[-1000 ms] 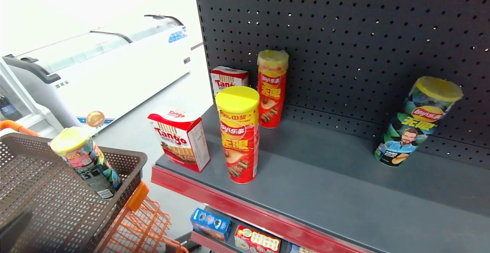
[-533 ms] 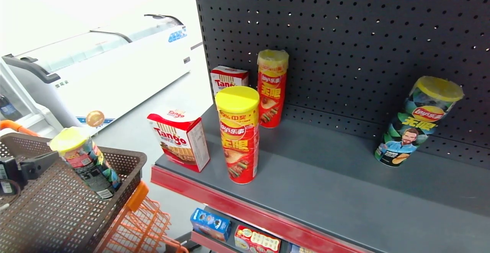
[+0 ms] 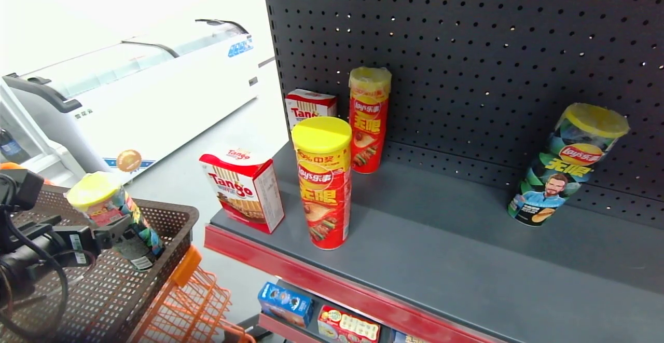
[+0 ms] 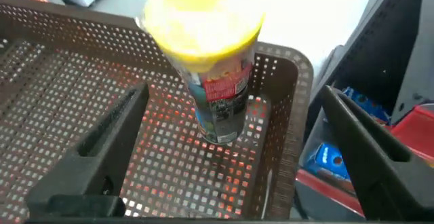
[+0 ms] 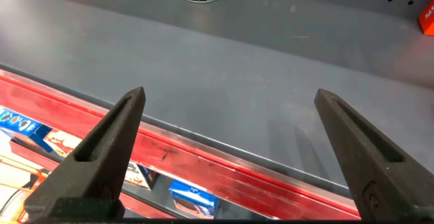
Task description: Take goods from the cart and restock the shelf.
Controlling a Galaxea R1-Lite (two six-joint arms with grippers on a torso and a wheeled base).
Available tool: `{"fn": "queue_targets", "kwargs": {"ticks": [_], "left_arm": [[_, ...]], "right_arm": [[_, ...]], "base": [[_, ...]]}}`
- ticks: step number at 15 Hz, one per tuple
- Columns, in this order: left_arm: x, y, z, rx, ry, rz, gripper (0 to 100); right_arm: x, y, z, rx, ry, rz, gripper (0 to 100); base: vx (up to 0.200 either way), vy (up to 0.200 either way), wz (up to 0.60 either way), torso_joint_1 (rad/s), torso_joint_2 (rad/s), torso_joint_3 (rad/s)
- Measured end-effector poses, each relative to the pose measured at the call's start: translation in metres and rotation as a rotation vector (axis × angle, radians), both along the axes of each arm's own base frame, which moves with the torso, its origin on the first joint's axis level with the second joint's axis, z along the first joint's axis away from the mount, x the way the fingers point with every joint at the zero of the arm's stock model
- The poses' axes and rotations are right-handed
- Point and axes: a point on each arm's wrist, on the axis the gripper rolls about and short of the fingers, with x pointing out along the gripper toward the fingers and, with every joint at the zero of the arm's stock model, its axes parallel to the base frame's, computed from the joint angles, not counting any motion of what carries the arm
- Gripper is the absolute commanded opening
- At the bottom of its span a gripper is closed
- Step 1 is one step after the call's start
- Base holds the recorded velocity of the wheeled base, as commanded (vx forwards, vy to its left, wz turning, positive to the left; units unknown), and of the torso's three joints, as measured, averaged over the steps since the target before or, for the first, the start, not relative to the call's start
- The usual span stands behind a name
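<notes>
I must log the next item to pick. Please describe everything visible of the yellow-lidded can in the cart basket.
The can is a tall cylinder with a yellow plastic-looking lid and a dark printed wrapper with green, red and white patches. It stands upright on the perforated floor of the brown basket, near a corner. The open left gripper has a finger on each side of it; no contact is visible.

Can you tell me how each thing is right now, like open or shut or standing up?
Dark round chip can with yellow lid in the brown basket: upright, lidded, not gripped.
Left gripper: open, near that can.
Right gripper: open, empty.
Front red chip can on the grey shelf: upright, lidded.
Front red-and-white wafer box: upright, closed.
</notes>
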Motion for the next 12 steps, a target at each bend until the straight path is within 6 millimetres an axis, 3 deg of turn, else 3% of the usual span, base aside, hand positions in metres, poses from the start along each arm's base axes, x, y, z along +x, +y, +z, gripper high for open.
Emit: {"fn": "queue_targets", "kwargs": {"ticks": [4, 12], "left_arm": [[0.009, 0.007, -0.019, 0.013, -0.048, 0.017, 100], [0.047, 0.026, -0.064, -0.008, -0.043, 0.047, 100]], "right_arm": [[0.0, 0.0, 0.0, 0.0, 0.0, 0.0, 100], [0.0, 0.0, 0.0, 0.0, 0.0, 0.0, 100]], "base": [[0.0, 0.0, 0.0, 0.0, 0.0, 0.0], [0.0, 0.0, 0.0, 0.0, 0.0, 0.0]]}}
